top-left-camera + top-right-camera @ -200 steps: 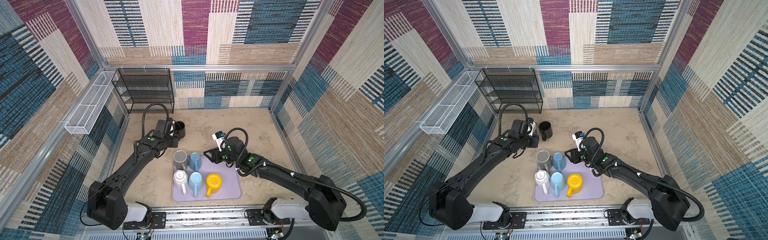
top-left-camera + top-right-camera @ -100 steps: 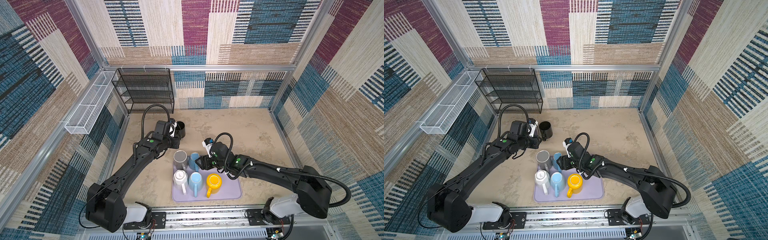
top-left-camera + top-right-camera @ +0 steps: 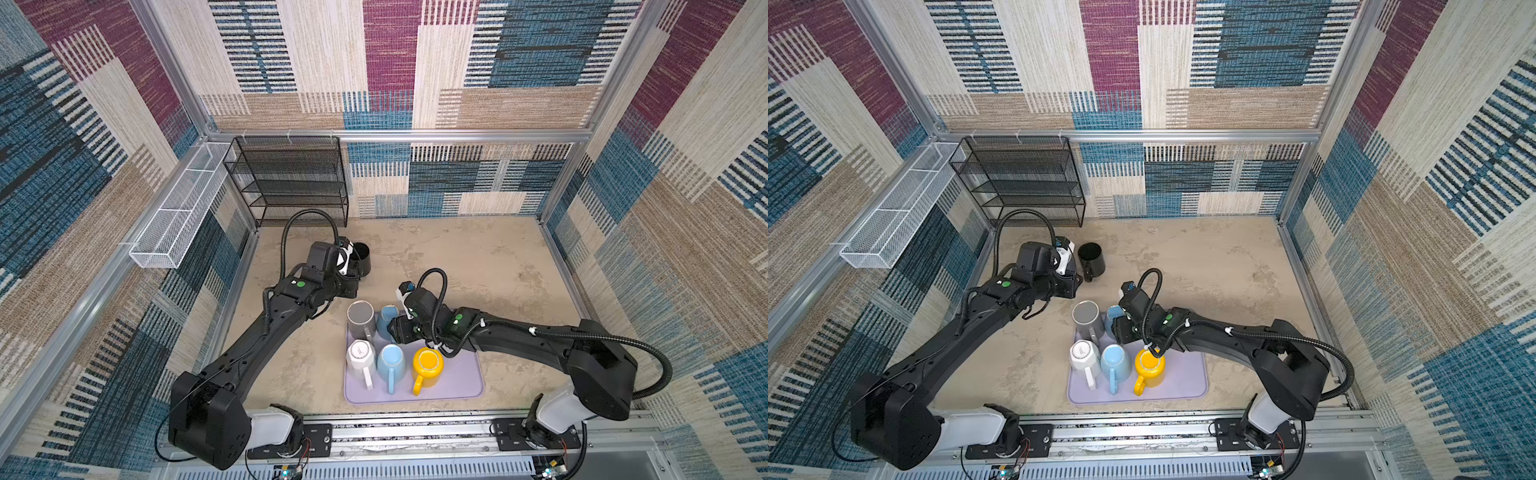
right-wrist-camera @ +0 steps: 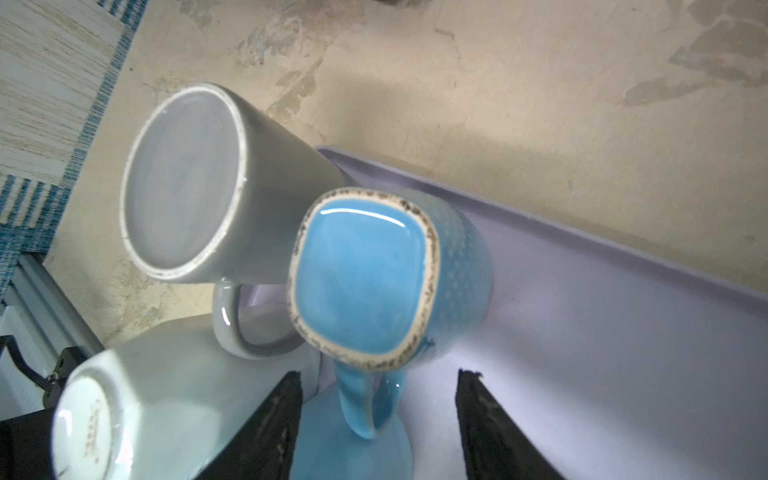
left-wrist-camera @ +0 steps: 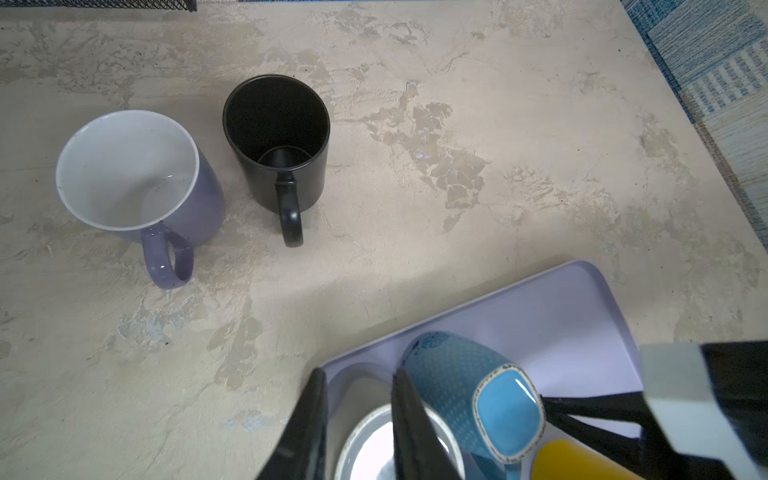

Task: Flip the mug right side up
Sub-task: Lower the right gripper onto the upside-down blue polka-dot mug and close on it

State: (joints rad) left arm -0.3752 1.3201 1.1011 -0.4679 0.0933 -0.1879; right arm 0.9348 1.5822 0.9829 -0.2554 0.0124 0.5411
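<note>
Task mug: the teal mug (image 4: 365, 282) stands base up on the tray (image 3: 457, 374), in the tray's far row.
Its handle: it points at the right gripper.
Right gripper (image 4: 381, 374): the jaws are wide apart, one on each side of the teal mug's handle. I see no contact with it.
Left gripper (image 5: 359, 374): the jaws are narrow with nothing between them, above the tray's far left corner and over the grey mug.
Grey mug (image 3: 360, 318): base up, just left of the teal mug on the tray.
Tray's near row: white mug (image 3: 360, 353) at the left with its base up, light blue mug (image 3: 390, 359) in the middle, yellow mug (image 3: 427, 361) at the right.
Black mug (image 5: 276, 137): upright on the tabletop (image 3: 478, 257), beyond the tray's far left corner.
Purple mug (image 5: 129, 170): upright on the tabletop just beside the black mug, off the tray.
Rack (image 3: 291, 178): black wire, against the back wall, well beyond the tray.
</note>
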